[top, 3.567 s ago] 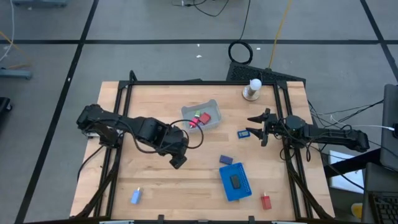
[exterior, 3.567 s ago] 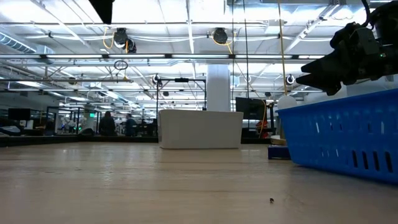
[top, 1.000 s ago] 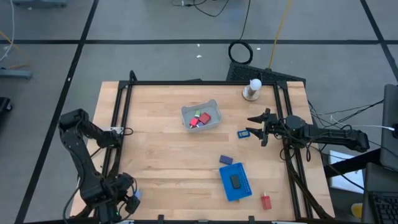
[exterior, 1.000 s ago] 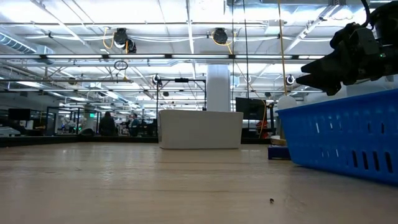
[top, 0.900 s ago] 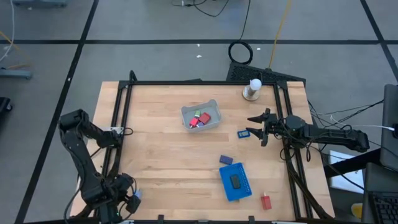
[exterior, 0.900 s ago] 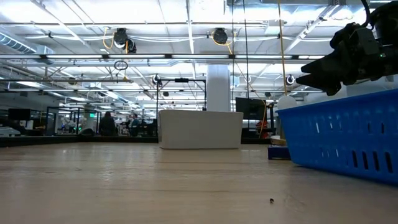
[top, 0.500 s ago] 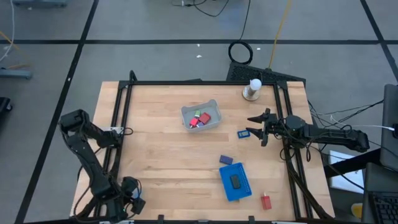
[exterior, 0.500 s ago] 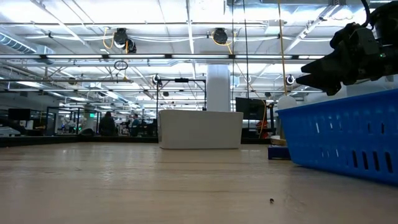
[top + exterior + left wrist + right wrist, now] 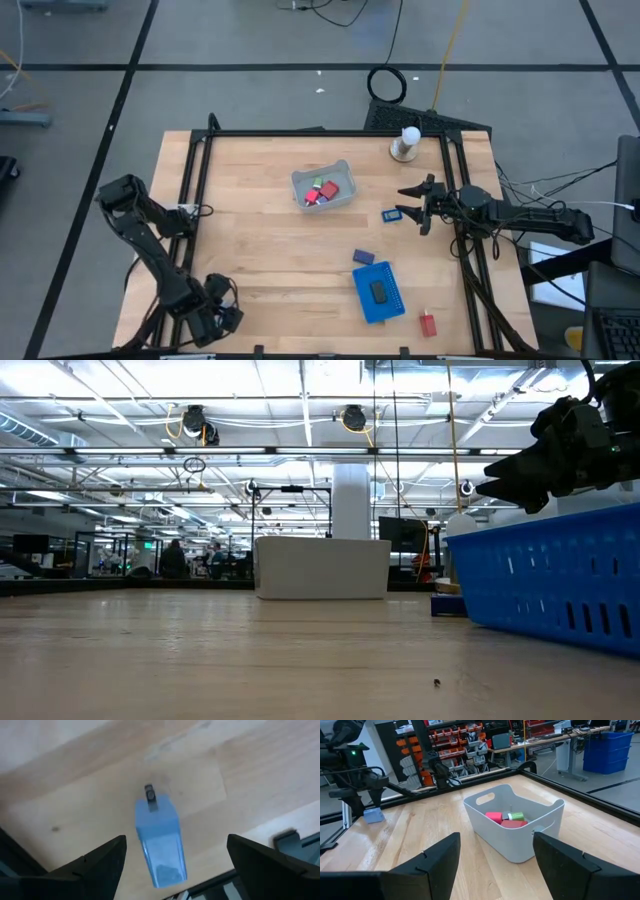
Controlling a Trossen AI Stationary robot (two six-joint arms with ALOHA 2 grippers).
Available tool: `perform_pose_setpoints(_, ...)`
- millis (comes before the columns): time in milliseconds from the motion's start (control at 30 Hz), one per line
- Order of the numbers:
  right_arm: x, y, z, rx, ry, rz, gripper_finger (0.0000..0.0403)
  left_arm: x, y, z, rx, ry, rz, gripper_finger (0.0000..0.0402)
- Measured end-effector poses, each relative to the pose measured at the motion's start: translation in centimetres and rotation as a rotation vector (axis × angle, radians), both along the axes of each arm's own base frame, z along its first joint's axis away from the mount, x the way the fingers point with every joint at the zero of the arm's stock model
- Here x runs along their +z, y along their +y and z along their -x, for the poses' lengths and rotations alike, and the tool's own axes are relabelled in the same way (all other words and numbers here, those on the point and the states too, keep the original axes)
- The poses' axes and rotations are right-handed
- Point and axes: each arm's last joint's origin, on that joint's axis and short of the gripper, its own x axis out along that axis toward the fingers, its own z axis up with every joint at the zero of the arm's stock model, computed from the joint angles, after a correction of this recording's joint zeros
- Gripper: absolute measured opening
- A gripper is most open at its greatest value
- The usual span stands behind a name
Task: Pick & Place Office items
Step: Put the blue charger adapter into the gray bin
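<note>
My left gripper [image 9: 221,319] is open and hangs over the table's near-left corner. It stands above a light-blue block [image 9: 160,845] that lies flat on the wood, with one finger wide of it on each side and neither touching. That block also shows in the right wrist view [image 9: 372,814]. My right gripper [image 9: 410,200] is open and waits above the table's right side, beside a small blue piece [image 9: 391,214]. A dark-blue block [image 9: 363,257] and a red piece [image 9: 428,323] lie on the wood. A black piece [image 9: 378,290] lies in the blue tray [image 9: 388,307].
A pale bin [image 9: 338,169] at the table's middle holds red and green pieces [image 9: 507,817]. The blue tray [image 9: 550,575] fills the low view's right side. A white round object [image 9: 404,145] stands at the far right. A black frame rail runs along each table side.
My left gripper has moved toward the table's left and the near edge and now stands over the light-blue block, hiding it in the high view. The block has not moved.
</note>
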Motion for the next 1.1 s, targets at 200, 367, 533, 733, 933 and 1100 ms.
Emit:
perform_pose_setpoints(200, 0.0, 0.0, 0.0, 0.0, 0.0, 0.0, 0.0242, -1.3, 0.3, -0.2, 0.0, 0.084, -0.052, 0.0349)
perform_pose_setpoints(367, 0.0, 0.0, 0.0, 0.0, 0.0, 0.0, 0.0242, -2.0, 0.0, -0.3, -0.008, 0.102, -0.059, 0.0349)
perform_pose_setpoints(533, 0.0, 0.0, 0.0, 0.0, 0.0, 0.0, 0.0242, -2.0, 0.0, -0.6, -0.002, 0.085, -0.058, 0.0349)
perform_pose_setpoints(733, 0.0, 0.0, 0.0, 0.0, 0.0, 0.0, 0.0242, -3.2, 0.4, -0.3, 0.0, 0.093, -0.034, 0.0349)
perform_pose_setpoints(933, 0.0, 0.0, 0.0, 0.0, 0.0, 0.0, 0.0242, -3.8, 0.3, -0.3, 0.006, 0.074, 0.012, 0.0349)
perform_pose_setpoints(1100, 0.0, 0.0, 0.0, 0.0, 0.0, 0.0, 0.0242, -3.8, 0.3, -0.3, -0.01, 0.077, 0.014, 0.034)
